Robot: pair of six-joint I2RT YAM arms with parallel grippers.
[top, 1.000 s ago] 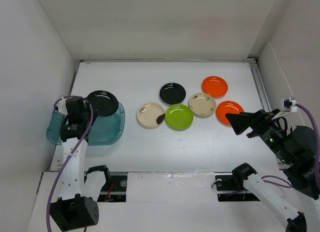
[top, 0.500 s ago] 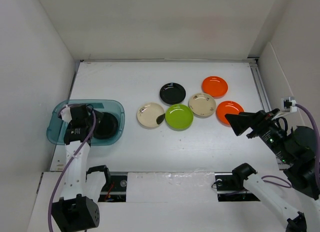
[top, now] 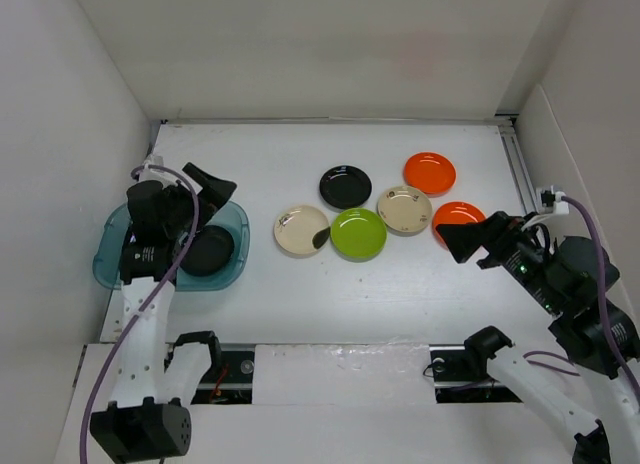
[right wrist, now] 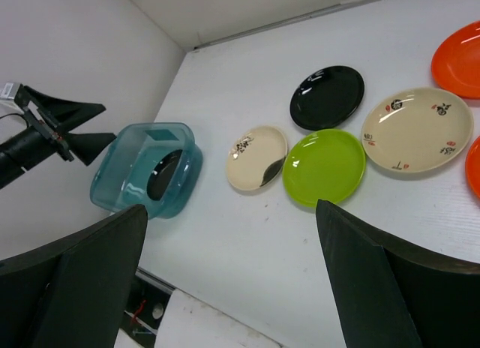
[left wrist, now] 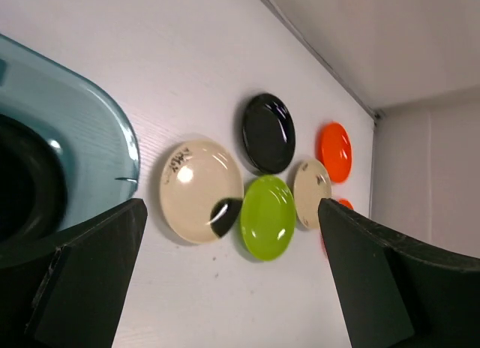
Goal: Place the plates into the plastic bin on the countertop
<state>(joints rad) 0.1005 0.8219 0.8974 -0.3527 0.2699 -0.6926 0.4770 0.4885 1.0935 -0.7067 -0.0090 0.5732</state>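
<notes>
White all round: a flat matte white countertop (top: 400,294), with plain white walls (top: 300,44) closing it in at the left, the back and the right.

Over on the left sits the plastic bin (top: 108,266), translucent teal, and there's a black plate (top: 207,251) lying flat in its right half. The left gripper (left wrist: 231,213) hangs above the bin's far right corner with its jaws spread wide and nothing between them. The plate is below it and a touch nearer the arm bases, clear of both fingers. From that wrist the plate is just a dark curve at the left edge of the view.

On the right, the right gripper (right wrist: 231,213) is also fully spread and empty. It hovers beside the near orange plate (top: 455,216) and covers that plate's near edge in the top view (whether it touches the plate I cannot tell).

Now the count. There are seven plates in all, one in the bin and six out on the countertop in a close cluster. The blacks make two, the binned one and the other black plate (top: 345,186). The oranges make two, the near one and the far orange plate (top: 429,173). The creams with dark marks make two, the left cream plate (top: 301,229) and the right cream plate (top: 404,209). Between those two, edges crowding both, lies the single lime green plate (top: 358,233). That's one bin and two arms.
</notes>
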